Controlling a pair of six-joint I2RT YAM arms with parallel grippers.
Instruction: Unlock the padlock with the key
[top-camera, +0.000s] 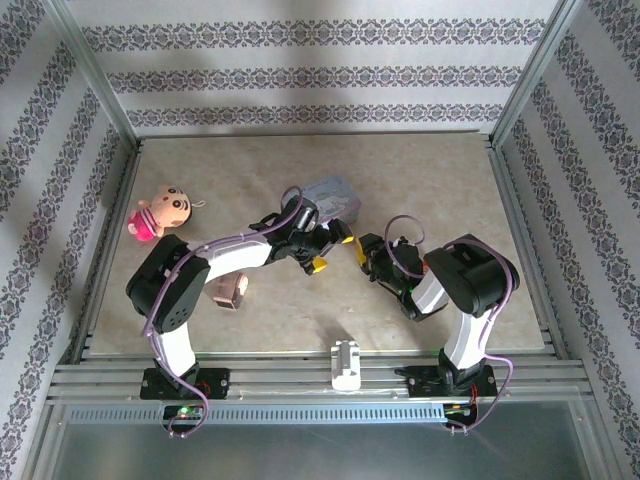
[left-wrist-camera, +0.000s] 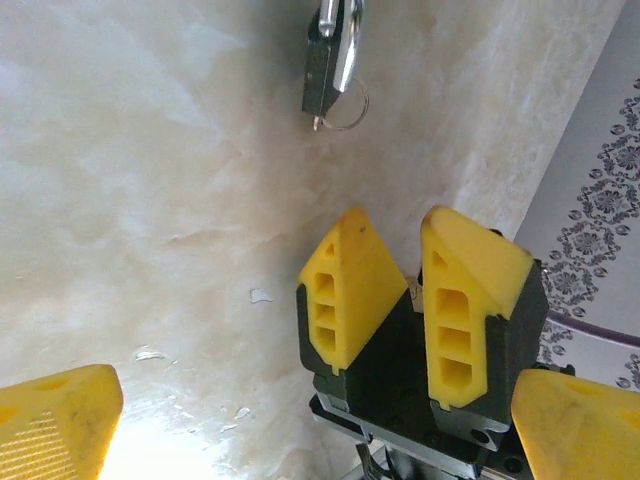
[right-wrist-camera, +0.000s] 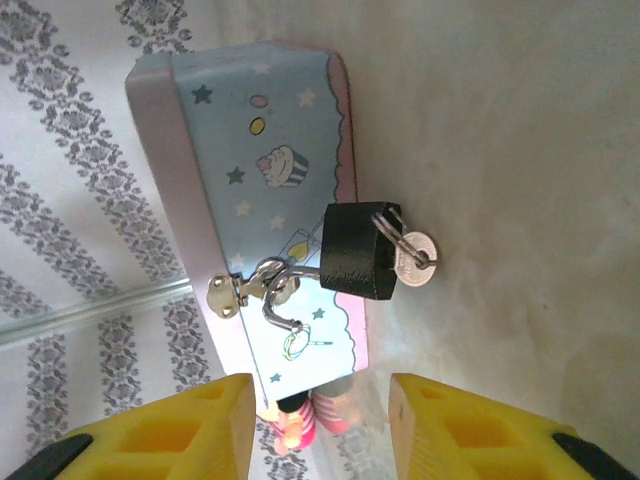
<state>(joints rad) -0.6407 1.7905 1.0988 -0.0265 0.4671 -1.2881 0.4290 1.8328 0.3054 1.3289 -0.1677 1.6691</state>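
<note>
So here's the scene. Overhead view: the pale-blue tin (top-camera: 335, 195) sits just above the middle of the frame on the beige table (top-camera: 450, 180), with both arms reaching in toward it from below.

In the right wrist view the tin fills the upper left, printed with a cupcake and stars. It looks shut, so I can't tell what's inside. The padlock (right-wrist-camera: 355, 250) hangs off the silver latch (right-wrist-camera: 225, 292) on the tin's front, about centre frame. The key (right-wrist-camera: 415, 265) is stuck in the lock's far end, on a small ring. I can't tell whether the shackle (right-wrist-camera: 278, 300) has popped free.

The left gripper (top-camera: 332, 252) is spread wide with nothing in it. In its own view its yellow fingers (left-wrist-camera: 55, 420) sit in the bottom corners. The right gripper (right-wrist-camera: 322, 420) has its jaws apart too, holding nothing, just short of the lock.

Other stuff on the table:
- a little doll (top-camera: 160, 212) at left
- a white block (top-camera: 347, 362) at the bottom edge
- a small pinkish thing (top-camera: 228, 292) at lower left
</note>
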